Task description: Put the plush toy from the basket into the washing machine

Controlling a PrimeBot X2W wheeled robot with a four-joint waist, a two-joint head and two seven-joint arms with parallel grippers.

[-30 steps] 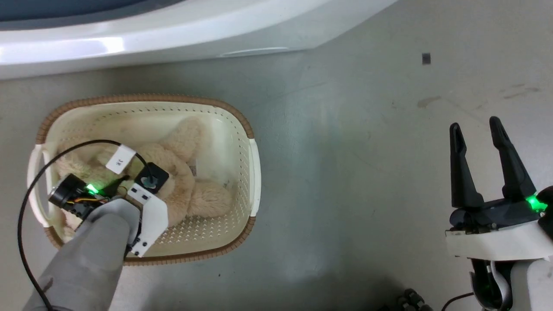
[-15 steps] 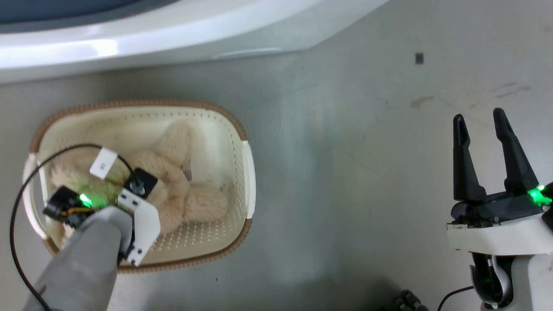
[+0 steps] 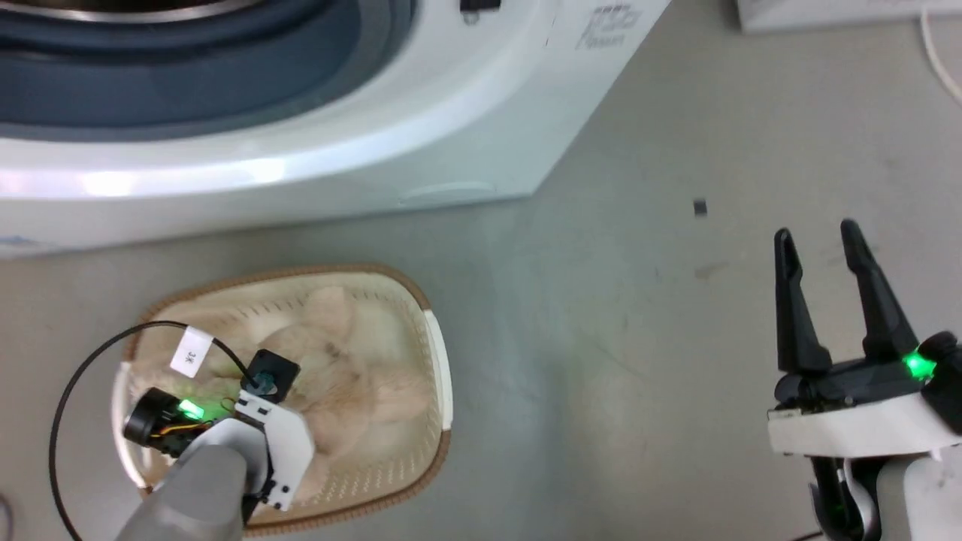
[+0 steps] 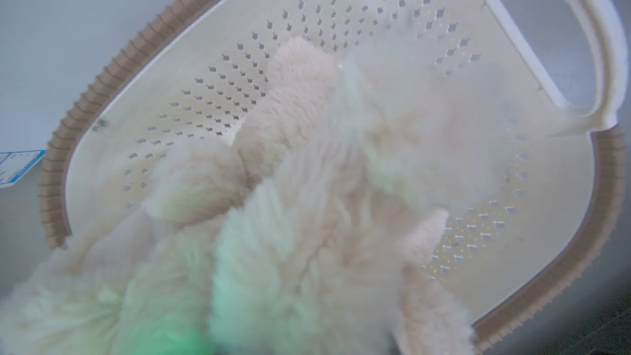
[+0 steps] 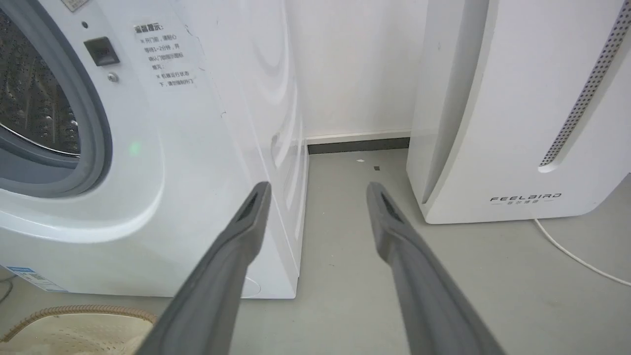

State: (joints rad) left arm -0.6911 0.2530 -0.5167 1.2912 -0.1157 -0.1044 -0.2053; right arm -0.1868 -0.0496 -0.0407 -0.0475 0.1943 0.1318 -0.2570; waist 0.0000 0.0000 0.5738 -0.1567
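plush toy (image 4: 305, 207) shaggy cream, in basket (image 4: 606, 187) | left tool (image 3: 207, 406) buried in fur, grip unclear | right tool (image 3: 817, 233) spread

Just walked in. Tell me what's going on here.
The robot is after the plush toy in the basket, which sits on the floor in front of the washing machine. Its left gripper is rising in the basket, with its fingers buried in the toy's fur, so whether they grip it can't be seen. The toy is not yet out. The right gripper hangs open and empty over the floor to the right.
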